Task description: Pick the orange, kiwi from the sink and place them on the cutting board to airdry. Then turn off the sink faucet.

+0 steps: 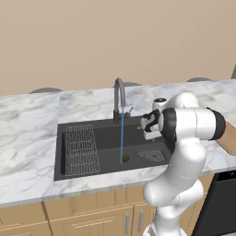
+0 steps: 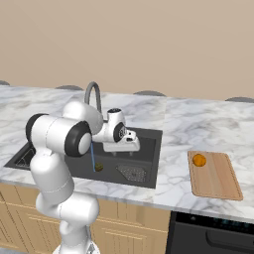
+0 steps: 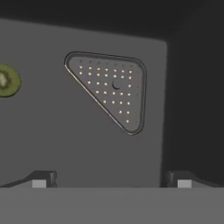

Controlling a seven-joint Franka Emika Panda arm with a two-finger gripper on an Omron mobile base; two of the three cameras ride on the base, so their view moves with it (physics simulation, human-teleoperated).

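With the orange [image 2: 199, 159] drying on the cutting board [image 2: 221, 178], your gripper [image 3: 111, 180], jaws wide and empty, hovers over the sink [image 1: 106, 138]; swing toward the kiwi [image 3: 8, 80] at nine o'clock.

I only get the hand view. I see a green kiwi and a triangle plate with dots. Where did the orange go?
Observer: The orange sits on the cutting board, right of the sink.
Operator: Is the water running?
Observer: Yes, a thin blue stream falls from the sink faucet into the basin.
Operator: Where does it land?
Observer: Right by the kiwi on the sink floor.
Operator: Is my gripper holding anything?
Observer: No, the gripper hangs open above the drain plate.
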